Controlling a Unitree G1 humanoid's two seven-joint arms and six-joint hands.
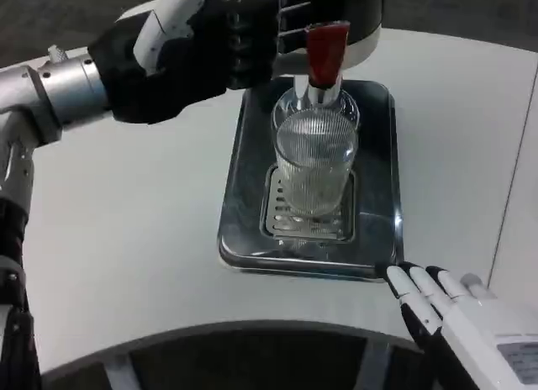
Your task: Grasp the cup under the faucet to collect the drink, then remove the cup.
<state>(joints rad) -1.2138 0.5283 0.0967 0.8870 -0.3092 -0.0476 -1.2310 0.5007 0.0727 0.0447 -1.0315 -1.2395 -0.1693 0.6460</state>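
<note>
Cup point(314, 165) sits right where it should, a clear ribbed glass standing upright on the slotted grate point(307, 218) of the steel drip tray point(244, 197), directly beneath the faucet's chrome spout point(323, 94). Above the cup, the red tap lever point(326, 52) sticks out from the front of the dark dispenser body point(353, 12) with its white band.

Left hand point(197, 58) is up high, to the left of the cup and level with the lever. Its palm faces the camera, black glove with a white panel, and the fingers point(265, 33) stretch out sideways towards the lever, slightly apart, their tips close to the red lever; whether they actually touch it, I cannot tell from here. Nothing is in that hand. It is clear of the cup itself, above and to the side of the rim.

Right hand point(458, 323) lies low, below and to the right of the cup, just off the tray's near right corner. White fingers with black sides are spread and pointing towards the tray, holding nothing, fingertips just beside the tray's edge.

Tray rests on the white bench point(126, 239), cup standing free, gripped by neither hand.
</note>
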